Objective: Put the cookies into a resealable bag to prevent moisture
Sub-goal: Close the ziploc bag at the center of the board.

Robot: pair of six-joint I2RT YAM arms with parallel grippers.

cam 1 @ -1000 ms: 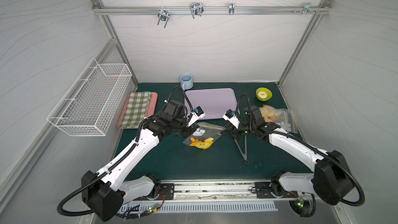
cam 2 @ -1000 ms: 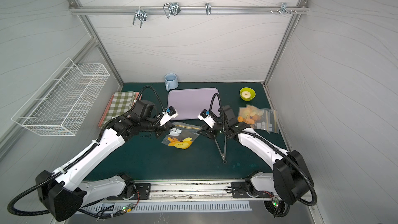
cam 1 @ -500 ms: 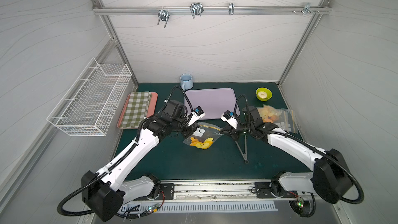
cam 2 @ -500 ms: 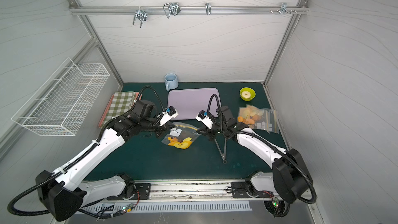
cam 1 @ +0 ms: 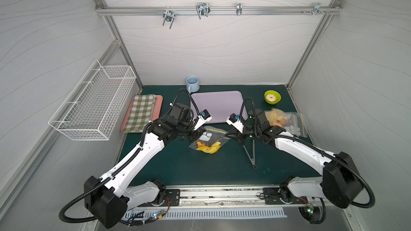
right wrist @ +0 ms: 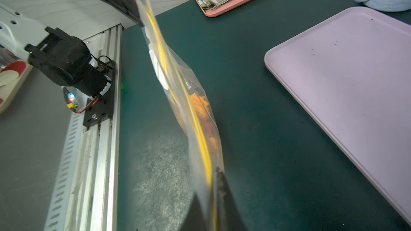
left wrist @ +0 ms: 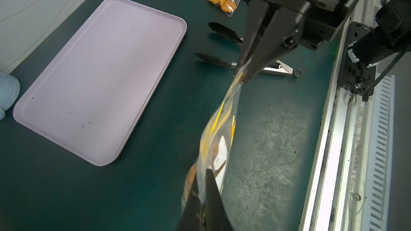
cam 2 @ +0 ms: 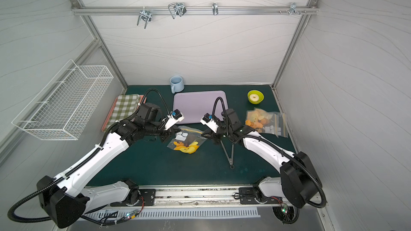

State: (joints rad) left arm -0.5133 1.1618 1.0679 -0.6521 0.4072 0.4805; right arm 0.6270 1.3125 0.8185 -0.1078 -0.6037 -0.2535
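Note:
A clear resealable bag [cam 1: 211,137] with a yellow zip strip hangs stretched between my two grippers just above the green mat, in both top views. Orange cookies [cam 1: 208,149] lie in its lower part, also showing through the plastic in the right wrist view [right wrist: 200,107]. My left gripper [cam 1: 195,135] is shut on the bag's left edge; its jaws [left wrist: 201,187] pinch the plastic. My right gripper [cam 1: 229,134] is shut on the opposite edge at the zip strip [right wrist: 213,187]. In the left wrist view the bag [left wrist: 219,143] runs from my jaws up to the right gripper [left wrist: 243,76].
A second clear bag [cam 1: 285,122] holding orange biscuits lies at the right. Black-tipped metal tongs [cam 1: 250,150] lie under the right arm. Behind are a purple tray [cam 1: 219,105], a green bowl [cam 1: 272,97], a blue mug [cam 1: 192,83] and a checked cloth [cam 1: 142,112] on a pink tray.
My right gripper has closed onto the bag's right edge. The left gripper has kept its hold and its place.

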